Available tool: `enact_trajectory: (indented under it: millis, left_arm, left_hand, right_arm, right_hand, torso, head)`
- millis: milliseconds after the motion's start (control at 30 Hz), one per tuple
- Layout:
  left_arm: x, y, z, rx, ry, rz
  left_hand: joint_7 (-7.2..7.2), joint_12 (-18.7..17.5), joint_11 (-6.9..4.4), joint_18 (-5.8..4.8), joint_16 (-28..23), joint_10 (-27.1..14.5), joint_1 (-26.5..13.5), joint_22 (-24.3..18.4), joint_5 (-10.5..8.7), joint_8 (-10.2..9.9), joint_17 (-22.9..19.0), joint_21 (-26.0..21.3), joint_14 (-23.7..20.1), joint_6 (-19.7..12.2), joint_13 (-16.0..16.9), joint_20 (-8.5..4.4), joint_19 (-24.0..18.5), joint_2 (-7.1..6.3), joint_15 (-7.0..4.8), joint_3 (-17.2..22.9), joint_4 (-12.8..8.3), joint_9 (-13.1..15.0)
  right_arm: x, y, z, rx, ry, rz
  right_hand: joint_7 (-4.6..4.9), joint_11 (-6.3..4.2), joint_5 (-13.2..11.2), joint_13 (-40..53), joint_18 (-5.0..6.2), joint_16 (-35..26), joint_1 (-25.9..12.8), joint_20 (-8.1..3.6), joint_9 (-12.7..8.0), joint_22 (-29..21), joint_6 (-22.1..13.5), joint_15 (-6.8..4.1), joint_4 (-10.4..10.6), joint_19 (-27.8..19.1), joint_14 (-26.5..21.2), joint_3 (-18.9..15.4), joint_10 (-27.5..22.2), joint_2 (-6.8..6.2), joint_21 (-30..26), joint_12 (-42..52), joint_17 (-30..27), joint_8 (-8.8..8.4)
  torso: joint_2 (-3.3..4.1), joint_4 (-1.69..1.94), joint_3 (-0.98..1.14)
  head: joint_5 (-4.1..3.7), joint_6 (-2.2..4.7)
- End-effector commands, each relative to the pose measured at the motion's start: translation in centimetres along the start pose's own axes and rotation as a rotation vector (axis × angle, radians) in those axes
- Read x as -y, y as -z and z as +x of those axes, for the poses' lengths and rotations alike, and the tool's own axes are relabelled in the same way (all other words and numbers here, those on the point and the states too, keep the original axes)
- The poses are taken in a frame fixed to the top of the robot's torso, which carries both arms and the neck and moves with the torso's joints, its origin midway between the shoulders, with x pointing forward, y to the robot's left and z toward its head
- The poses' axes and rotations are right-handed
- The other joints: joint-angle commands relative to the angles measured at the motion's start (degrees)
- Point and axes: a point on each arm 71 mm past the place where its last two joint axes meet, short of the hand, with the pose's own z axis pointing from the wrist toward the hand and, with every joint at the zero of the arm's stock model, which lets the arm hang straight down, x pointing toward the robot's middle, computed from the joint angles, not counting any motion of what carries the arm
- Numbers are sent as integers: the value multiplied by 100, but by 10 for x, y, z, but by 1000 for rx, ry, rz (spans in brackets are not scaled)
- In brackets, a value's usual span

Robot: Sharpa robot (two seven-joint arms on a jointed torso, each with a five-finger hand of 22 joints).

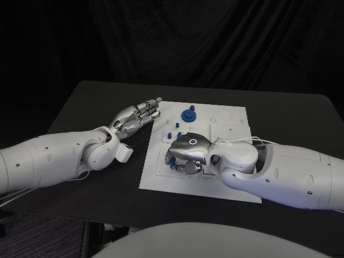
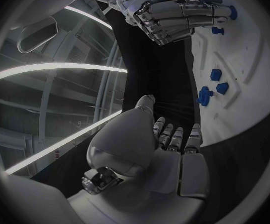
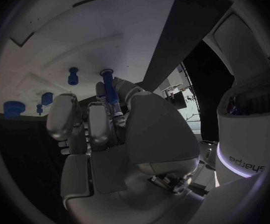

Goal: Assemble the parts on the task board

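The right hand [image 1: 189,155] lies low over the near half of the white task board [image 1: 230,134], fingers curled in. In the right wrist view its fingers [image 3: 99,122] pinch a slim blue peg [image 3: 110,89] that stands up from between them, its far end at the board's surface. Just beyond, two short blue pegs [image 3: 72,75] stand in the board, and a round blue part [image 3: 13,107] sits near its edge.

The left hand [image 1: 137,116] hovers over the black desk [image 1: 87,107] just beside the board's far left corner, fingers stretched out nearly straight and close together, holding nothing. A blue knob-like part [image 1: 188,114] stands on the board's far half, near this hand's fingertips.
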Motion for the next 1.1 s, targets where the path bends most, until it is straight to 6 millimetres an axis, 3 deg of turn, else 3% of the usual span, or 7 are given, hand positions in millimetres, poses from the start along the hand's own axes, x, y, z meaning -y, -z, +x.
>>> enact_trajectory:
  millis: [33,567,767,1000,1100]
  left_arm:
    - [3,0,2,-10,14,48]
    - [2,0,1,-11,16,43]
    - [2,0,1,-12,16,42]
    - [2,0,1,-12,16,41]
    - [2,0,1,-12,17,40]
  left_hand:
    - [26,24,-20,104,-21,-19,-59,6,-7,29,-9,12,-1,18,5,43,-5,6,43,13,-40,5]
    - [40,24,-33,104,-21,-19,-53,14,3,32,-9,15,-1,32,6,56,1,5,77,26,-60,7]
    - [40,28,-35,104,-21,-19,-53,18,4,33,-9,16,-1,33,6,58,2,6,85,29,-63,7]
    - [40,28,-35,104,-21,-19,-53,18,4,33,-9,16,-1,33,6,58,2,6,85,29,-63,7]
    - [40,28,-35,104,-21,-19,-53,18,4,33,-9,16,-1,33,6,58,2,6,85,29,-63,7]
  right_arm:
    - [-2,1,4,-15,2,-2]
    - [0,2,6,-25,0,15]
    - [2,3,6,-14,0,22]
    - [3,4,5,1,-1,30]
    - [3,4,5,5,-1,32]
  right_hand:
    - [5,5,-34,6,29,-24,-15,2,-6,869,-41,22,37,-41,-31,-12,-9,-37,-21,-14,-8,-34]
    - [73,117,-32,19,83,-130,-20,87,-18,789,-117,119,60,-208,-177,4,-396,-82,-330,-110,-179,-141]
    - [-4,61,59,113,87,-89,55,76,135,805,205,81,-1,-203,-184,-11,-339,-21,-302,44,-133,41]
    - [-38,41,78,144,85,-73,60,62,235,809,291,64,-18,-197,-180,-47,-336,10,-291,92,-113,124]
    - [-94,16,84,171,84,-61,33,42,402,810,380,44,-19,-195,-176,-115,-354,58,-287,132,-100,253]
  torso:
    - [-4,-2,0]
    - [0,-7,2]
    - [1,-2,3]
    - [0,4,2]
    - [0,2,0]
  head:
    - [3,1]
    - [4,1]
    - [-4,1]
    - [-9,1]
    - [0,1]
